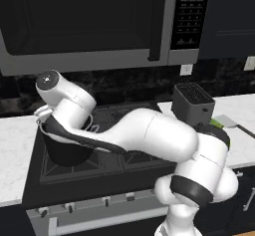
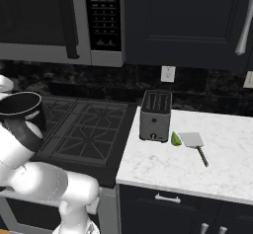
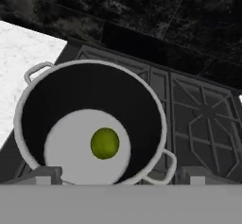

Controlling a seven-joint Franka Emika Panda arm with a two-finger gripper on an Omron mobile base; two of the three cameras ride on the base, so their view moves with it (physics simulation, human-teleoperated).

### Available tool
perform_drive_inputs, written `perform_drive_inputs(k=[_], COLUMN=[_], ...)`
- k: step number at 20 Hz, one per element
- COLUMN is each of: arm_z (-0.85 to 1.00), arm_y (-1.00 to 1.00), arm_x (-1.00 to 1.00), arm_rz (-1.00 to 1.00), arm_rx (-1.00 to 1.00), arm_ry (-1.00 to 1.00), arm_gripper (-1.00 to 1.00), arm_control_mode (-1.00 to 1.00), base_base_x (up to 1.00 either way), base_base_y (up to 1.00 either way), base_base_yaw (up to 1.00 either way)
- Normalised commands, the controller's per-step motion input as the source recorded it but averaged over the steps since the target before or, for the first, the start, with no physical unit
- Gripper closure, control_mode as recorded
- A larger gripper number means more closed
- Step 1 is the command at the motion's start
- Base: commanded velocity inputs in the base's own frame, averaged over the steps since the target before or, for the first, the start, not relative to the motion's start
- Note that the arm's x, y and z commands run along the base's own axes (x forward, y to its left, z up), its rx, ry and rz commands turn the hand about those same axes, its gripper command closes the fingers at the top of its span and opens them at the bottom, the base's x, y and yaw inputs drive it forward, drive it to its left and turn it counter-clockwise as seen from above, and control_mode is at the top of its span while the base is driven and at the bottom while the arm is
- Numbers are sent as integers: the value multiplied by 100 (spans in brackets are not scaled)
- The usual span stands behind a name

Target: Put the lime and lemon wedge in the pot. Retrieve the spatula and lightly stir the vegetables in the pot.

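Over the pot [image 3: 90, 124] the fingers [image 3: 47, 175] stand wide apart, nothing between them, so the lime [image 3: 104, 143] looks dropped: it sits loose on the pale pot floor, near centre. Pot rests on the stove [image 2: 84, 124], left-hand burner, arm bent above it. On the table [image 2: 197, 169], right of the toaster [image 2: 156, 114], lie a green-yellow wedge [image 2: 176, 139] and the spatula [image 2: 193, 141], just beside each other, likely staged for the next pickups. Wedge next, probably.
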Motion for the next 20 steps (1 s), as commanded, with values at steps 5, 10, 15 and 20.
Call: perform_drive_inputs(k=[5,10,15,20], arm_z=[49,0,-1,-16], arm_y=[-99,-100,-100,-100], arm_x=[-63,-9,0,0], arm_rz=[-5,-15,-18,-18], arm_rx=[11,14,12,6], arm_ry=[-3,10,18,18], arm_gripper=[-100,-100,-100,-100], arm_control_mode=[-100,-100,-100,-100], base_base_x=[0,0,0,0], base_base_y=[0,0,0,0], base_base_yaw=[0,0,0,0])
